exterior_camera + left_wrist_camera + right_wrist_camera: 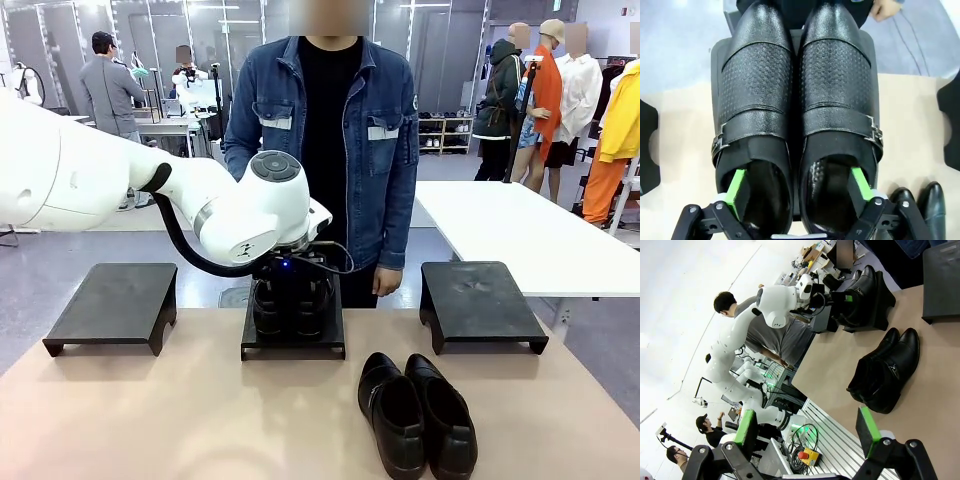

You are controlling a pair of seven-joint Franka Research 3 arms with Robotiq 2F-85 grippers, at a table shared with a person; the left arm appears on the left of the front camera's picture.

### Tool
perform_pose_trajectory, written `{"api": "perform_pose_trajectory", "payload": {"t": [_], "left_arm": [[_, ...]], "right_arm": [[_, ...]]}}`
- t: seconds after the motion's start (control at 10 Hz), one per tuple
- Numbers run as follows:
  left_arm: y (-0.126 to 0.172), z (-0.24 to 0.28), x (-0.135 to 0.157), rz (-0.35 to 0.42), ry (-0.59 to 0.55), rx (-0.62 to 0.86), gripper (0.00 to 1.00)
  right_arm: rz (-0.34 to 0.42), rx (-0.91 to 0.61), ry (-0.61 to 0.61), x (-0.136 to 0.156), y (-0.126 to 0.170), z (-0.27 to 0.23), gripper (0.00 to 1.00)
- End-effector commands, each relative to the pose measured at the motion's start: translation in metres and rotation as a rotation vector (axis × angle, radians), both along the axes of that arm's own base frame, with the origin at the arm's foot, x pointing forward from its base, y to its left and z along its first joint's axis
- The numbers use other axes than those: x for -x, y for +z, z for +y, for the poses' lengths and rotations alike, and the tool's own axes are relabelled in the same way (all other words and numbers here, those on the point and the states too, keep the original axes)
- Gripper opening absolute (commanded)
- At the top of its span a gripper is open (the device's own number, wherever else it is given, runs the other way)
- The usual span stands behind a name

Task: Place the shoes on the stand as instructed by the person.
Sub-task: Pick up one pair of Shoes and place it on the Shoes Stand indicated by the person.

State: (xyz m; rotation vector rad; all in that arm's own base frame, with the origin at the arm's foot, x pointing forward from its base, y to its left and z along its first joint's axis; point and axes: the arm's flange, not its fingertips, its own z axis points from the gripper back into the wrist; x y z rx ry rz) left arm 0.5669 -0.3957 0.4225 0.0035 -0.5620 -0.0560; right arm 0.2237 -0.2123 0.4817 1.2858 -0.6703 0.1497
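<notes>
Shoes, four in all, in two pairs. First pair [795, 90] stands side by side on the middle stand [293, 347], toes towards the person [330, 130], soles flat, inner sides touching. Second pair [415, 415] lies on the table [180, 420] in front of the right stand [480, 300], nearer the robot, its two shoes close together. Left stand [112, 300] carries nothing.

Left gripper [797, 172] is directly over the heel end of the first pair, one finger down inside each shoe opening. The green pads [736, 187] sit towards the outer sides of the openings, spread wide and clear of the two inner walls between them. Judgement: one finger per shoe lets the jaws lift both shoes at once by pinching the adjoining walls. At this spread they pinch nothing, and the stand bears the load. Depth inside the dark openings is hard to read, so light contact with the linings cannot be ruled out.

Right gripper [807, 432] is well apart from the stands, jaws wide apart with nothing between them, looking across at the second pair.

The person stands behind the middle stand, one hand [386, 283] hanging at the side, with no gesture readable. Judgement: the first pair is placed. The second pair awaits, and its stand depends on the person's instruction.
</notes>
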Motion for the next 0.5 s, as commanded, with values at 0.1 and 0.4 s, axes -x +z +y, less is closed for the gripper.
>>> {"api": "perform_pose_trajectory", "payload": {"t": [0.1, 0.4], "left_arm": [[0.000, 0.000, 0.000, 0.000, 0.000, 0.000, 1.00], [0.000, 0.000, 0.000, 0.000, 0.000, 0.000, 1.00]], "right_arm": [[-0.021, 0.003, 0.006, 0.001, 0.000, -0.002, 1.00], [-0.021, 0.003, 0.006, 0.001, 0.000, -0.002, 1.00]]}}
